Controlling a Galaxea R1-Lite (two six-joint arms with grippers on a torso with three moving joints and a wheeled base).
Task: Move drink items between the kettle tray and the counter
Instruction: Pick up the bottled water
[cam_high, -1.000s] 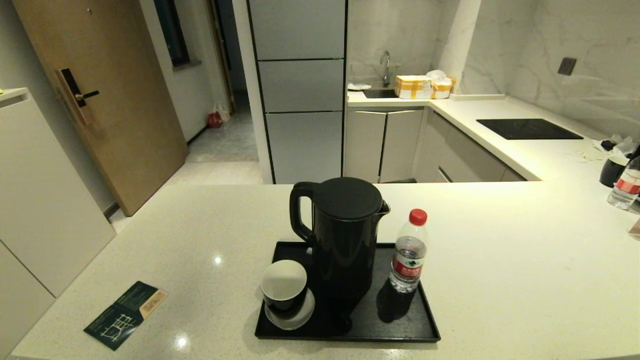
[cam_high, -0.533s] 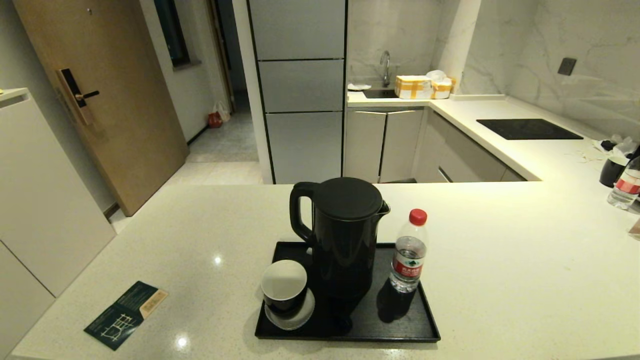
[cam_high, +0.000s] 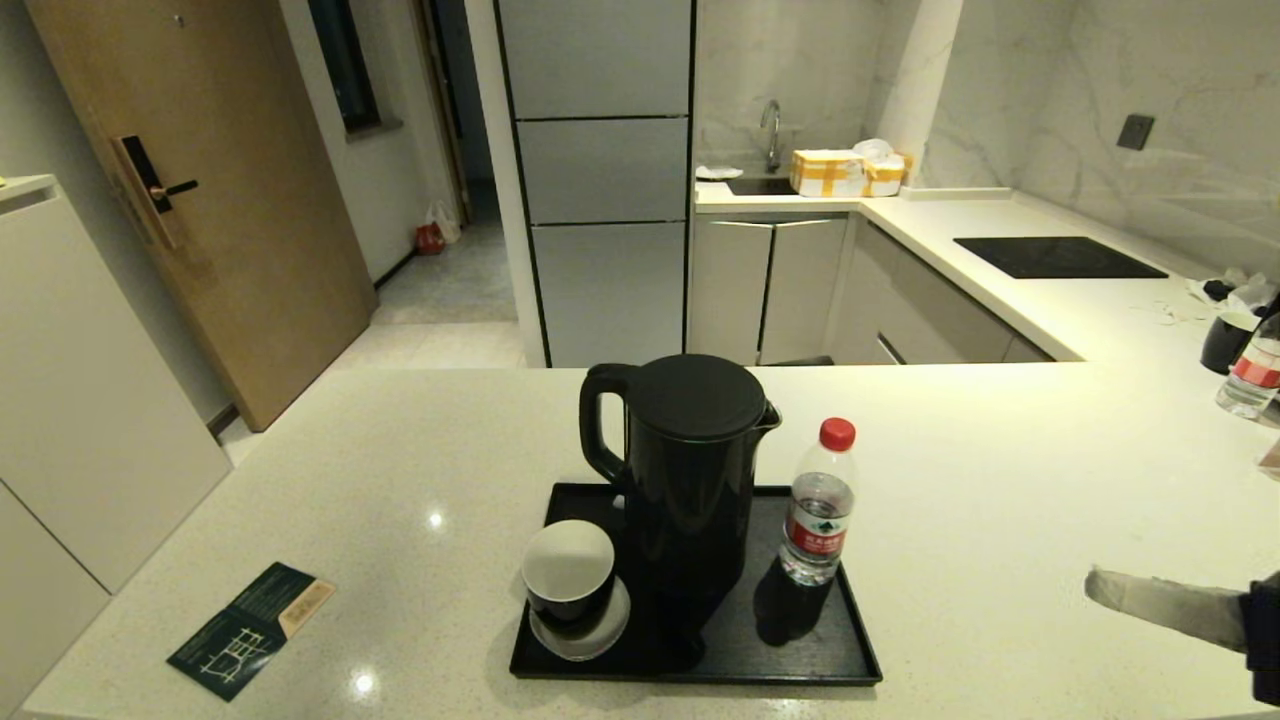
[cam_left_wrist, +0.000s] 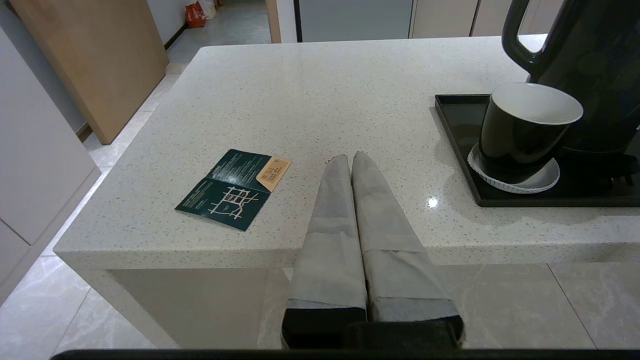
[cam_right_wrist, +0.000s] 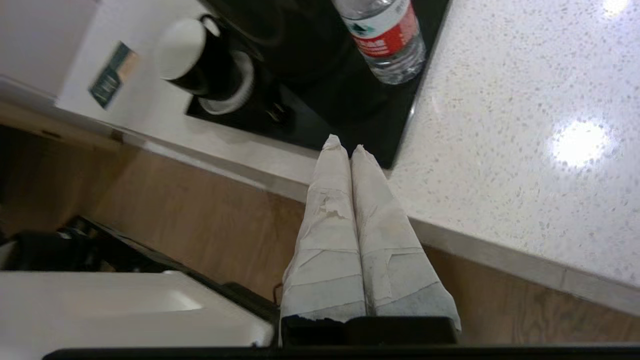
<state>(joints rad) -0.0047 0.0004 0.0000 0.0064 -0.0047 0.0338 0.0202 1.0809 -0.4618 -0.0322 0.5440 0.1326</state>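
On the off-white counter (cam_high: 1000, 500) lies the black kettle tray (cam_high: 810, 655). It carries the tall black kettle (cam_high: 690, 470), a black cup (cam_high: 568, 575) with a white inside, and a red-capped water bottle (cam_high: 818, 505). My right gripper (cam_high: 1095, 583) comes in low at the right, shut and empty, well right of the tray. In the right wrist view the right gripper (cam_right_wrist: 345, 145) sits at the counter's near edge, pointing at the tray's corner (cam_right_wrist: 395, 145) below the bottle (cam_right_wrist: 387, 35). My left gripper (cam_left_wrist: 350, 159) is shut and empty, at the counter edge left of the cup (cam_left_wrist: 520, 130).
The cup stands on a white saucer (cam_high: 605, 630). A dark green leaflet (cam_high: 250, 628) lies near the counter's front left. At the far right edge stand another black cup (cam_high: 1225, 340) and bottle (cam_high: 1250, 375). A black cooktop (cam_high: 1058, 257) and yellow-taped boxes (cam_high: 828, 172) are on the back counter.
My right gripper has come into the head view from the lower right. The kettle, cup, bottle and tray have not moved.
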